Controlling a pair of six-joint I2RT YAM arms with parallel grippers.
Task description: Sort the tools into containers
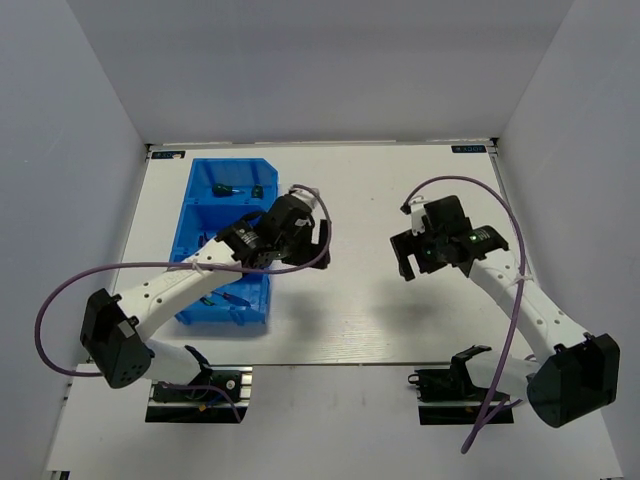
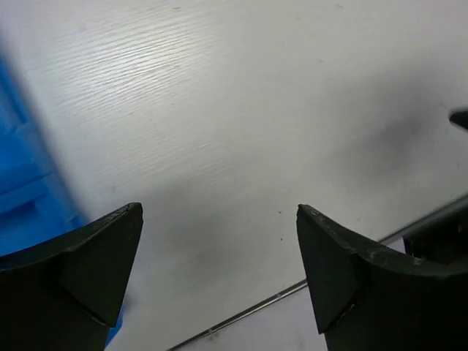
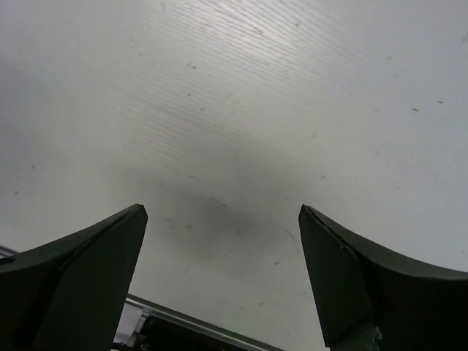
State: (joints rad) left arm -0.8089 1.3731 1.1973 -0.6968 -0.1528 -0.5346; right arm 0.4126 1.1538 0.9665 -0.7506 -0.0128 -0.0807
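The blue container (image 1: pixel 205 215) stands on the left of the white table, split by cross walls into three compartments. A green-handled tool (image 1: pixel 222 190) and a dark one (image 1: pixel 257 190) lie in its far compartment, and more tools (image 1: pixel 232 298) lie in the near one. My left arm crosses over the middle compartment and hides most of it. The left gripper (image 1: pixel 322 243) hangs just right of the bin, open and empty (image 2: pixel 219 212), with the bin's blue wall (image 2: pixel 22 183) at the frame's left. My right gripper (image 1: pixel 403 257) is open and empty (image 3: pixel 223 212) over bare table.
Both arm bases (image 1: pixel 200 385) (image 1: pixel 455 385) sit at the table's near edge. Purple cables (image 1: pixel 60 290) (image 1: pixel 505 215) loop off each arm. Grey walls enclose the table on three sides. No loose tools show on the table top.
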